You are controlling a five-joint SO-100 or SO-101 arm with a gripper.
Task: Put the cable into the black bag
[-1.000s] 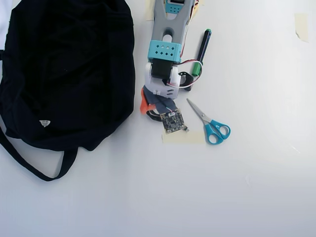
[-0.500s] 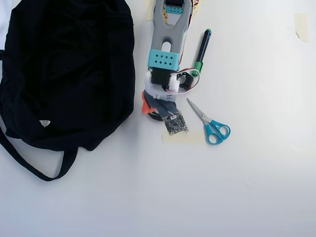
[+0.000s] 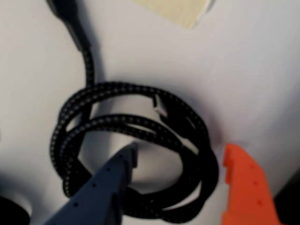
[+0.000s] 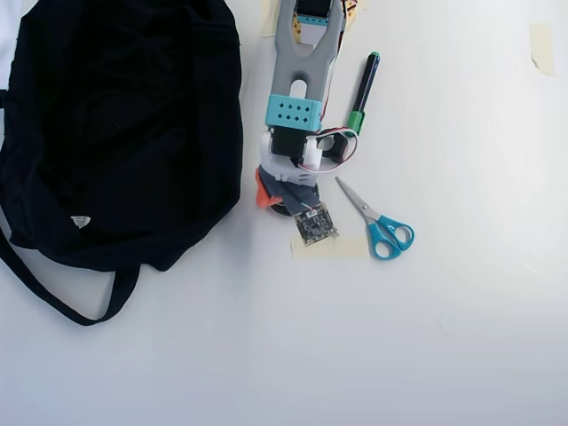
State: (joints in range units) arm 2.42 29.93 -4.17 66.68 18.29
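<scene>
Wrist view showed the gripper (image 3: 180, 161) partly open, its grey finger (image 3: 115, 176) inside and its orange finger (image 3: 241, 183) outside the coiled black braided cable (image 3: 140, 126), which lay on the white table (image 4: 426, 337) beside the black fabric bag (image 4: 124, 124).

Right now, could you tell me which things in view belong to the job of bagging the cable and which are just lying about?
Belonging to the job:
- cable, coiled under the open end effector
- black bag

Just lying about:
- scissors
- pen
- tape strips
</scene>
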